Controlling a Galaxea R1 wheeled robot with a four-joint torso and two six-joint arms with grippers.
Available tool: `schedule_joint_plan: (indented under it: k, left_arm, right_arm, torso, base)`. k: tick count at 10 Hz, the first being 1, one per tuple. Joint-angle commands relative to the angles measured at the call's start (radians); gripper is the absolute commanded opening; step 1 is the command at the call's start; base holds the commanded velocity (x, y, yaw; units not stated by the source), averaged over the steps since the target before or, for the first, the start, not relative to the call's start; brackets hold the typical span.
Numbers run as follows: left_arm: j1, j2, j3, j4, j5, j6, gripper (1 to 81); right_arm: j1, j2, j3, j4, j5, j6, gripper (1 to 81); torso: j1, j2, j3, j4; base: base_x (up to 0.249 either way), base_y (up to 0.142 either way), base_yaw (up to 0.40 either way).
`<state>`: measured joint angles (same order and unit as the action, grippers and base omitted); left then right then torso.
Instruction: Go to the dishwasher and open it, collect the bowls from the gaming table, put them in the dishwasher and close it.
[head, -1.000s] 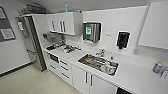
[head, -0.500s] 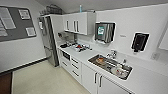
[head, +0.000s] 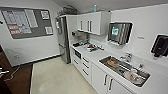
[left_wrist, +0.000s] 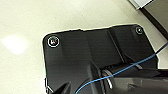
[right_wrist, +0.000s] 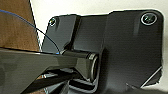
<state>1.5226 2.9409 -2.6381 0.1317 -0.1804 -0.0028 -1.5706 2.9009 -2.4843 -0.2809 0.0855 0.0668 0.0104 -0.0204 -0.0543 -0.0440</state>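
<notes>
The dishwasher (head: 77, 54) seems to be the black front under the white counter (head: 100, 57), on the near, right side of the sink (head: 125, 71), out of view now. No handle can be made out. Its front faces the open floor (head: 57, 77).

From the wrist views it cannot be told whether the left gripper or the right gripper is open or closed, or whether either holds anything. A blue cable (left_wrist: 130, 66) crosses the left wrist view above pale flooring, and brown wood (right_wrist: 15, 27) shows in the right wrist view.

The sink holds a few dishes. A grey dispenser (head: 119, 32) hangs on the wall behind it, and white wall cabinets (head: 93, 23) hang farther along, nearer the fridge. A dark noticeboard (head: 25, 21) with papers hangs on the wall across the floor from the sink.
</notes>
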Motion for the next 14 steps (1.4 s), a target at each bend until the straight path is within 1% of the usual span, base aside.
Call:
schedule_joint_plan:
  k: [1, 8, 10, 14]
  left_arm:
    - [-0.031, -0.046, 0.055, 0.014, 0.038, 0.004, 81.1]
    - [-0.031, -0.043, 0.05, 0.014, 0.038, 0.004, 81.1]
    - [-0.031, -0.043, 0.049, 0.014, 0.036, 0.004, 81.1]
    - [-0.032, -0.046, 0.047, 0.014, 0.036, 0.004, 81.1]
  right_arm:
    - [0.034, -0.026, 0.025, -0.011, -0.047, -0.005, 81.1]
    - [0.043, -0.016, 0.021, -0.009, -0.047, -0.005, 81.1]
    - [0.042, -0.009, -0.011, -0.009, -0.046, -0.005, 81.1]
    - [0.048, 0.0, -0.027, -0.006, -0.053, -0.005, 81.1]
  torso:
    - [0.0, 0.0, 0.0, 0.0]
    - [0.0, 0.0, 0.0, 0.0]
    - [0.0, 0.0, 0.0, 0.0]
    - [0.0, 0.0, 0.0, 0.0]
  base:
    - [0.0, 0.0, 0.357]
    - [0.0, 0.0, 0.357]
    - [0.0, 0.0, 0.357]
    - [0.0, 0.0, 0.357]
